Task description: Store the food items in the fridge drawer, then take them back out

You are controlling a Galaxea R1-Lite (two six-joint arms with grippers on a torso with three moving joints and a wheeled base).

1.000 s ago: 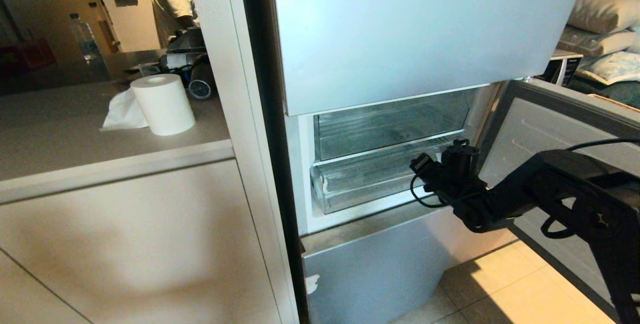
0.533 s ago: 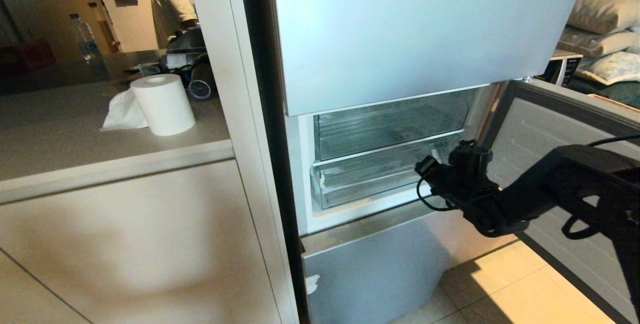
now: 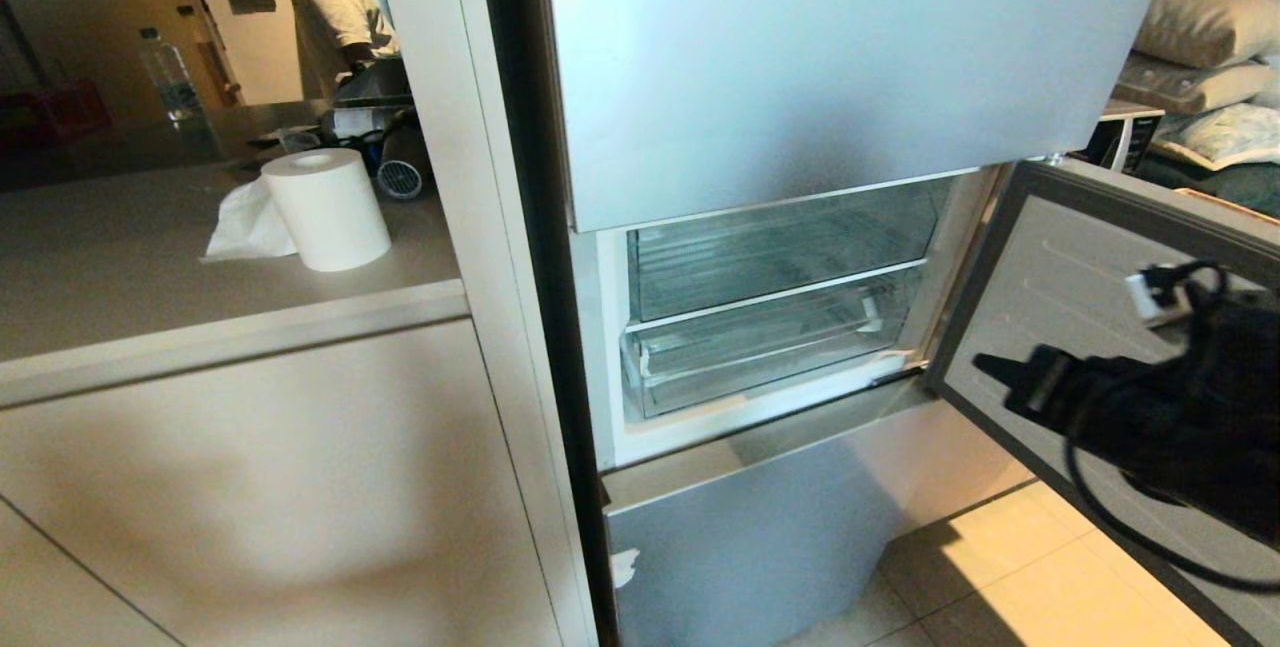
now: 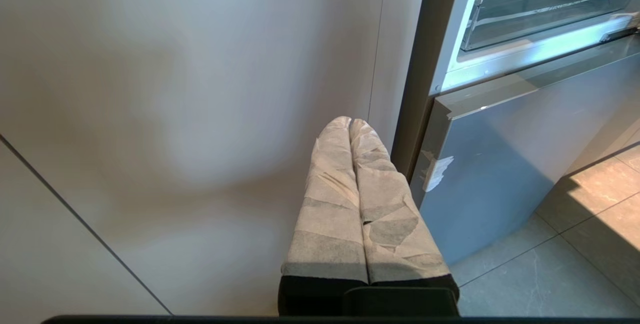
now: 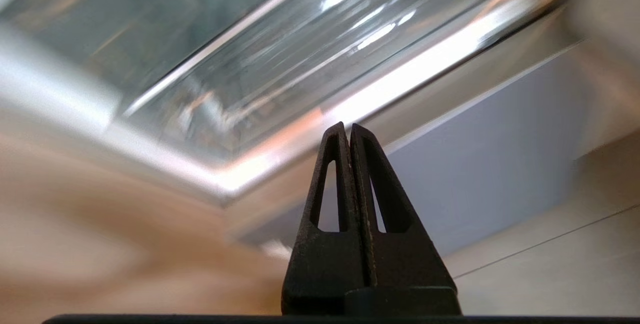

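Kitchen corner, warm tiled floor (image 3: 1010, 577) at lower right, pale cabinet front (image 3: 250, 467) filling the near left. Grey countertop (image 3: 150, 277) above it carries a white paper roll (image 3: 325, 207) with a crumpled tissue (image 3: 245, 222) touching its left side. Farther back on the left, a clear water bottle (image 3: 170, 77) stands on a darker counter, and a person in a light shirt (image 3: 330, 7) stands beyond, partly cut off by the frame. Pillows (image 3: 1205, 17) stacked at far right.

Fridge in centre: upper silver-blue door panel (image 3: 830, 57) closed, lower silver panel (image 3: 760, 537) closed, middle compartment door (image 3: 1080, 277) swung open to the right. Inside the opening, a clear upper bin (image 3: 780, 247) sits above the fridge drawer (image 3: 760, 352), a transparent plastic bin pushed in, its front lip near the white sill. No fruit can be made out through its walls; contents not readable past the reflections.

Right gripper (image 3: 985, 364) at the right side, in front of the open door's inner face, well apart from the drawer, black fingers pressed together and holding nothing; the right wrist view shows the two tips (image 5: 348, 128) meeting, pointed toward the drawer sill, background smeared.

Left gripper (image 4: 349, 122) low beside the cabinet front, near the fridge's lower left corner, its tape-wrapped fingers (image 4: 330, 204) together, empty.
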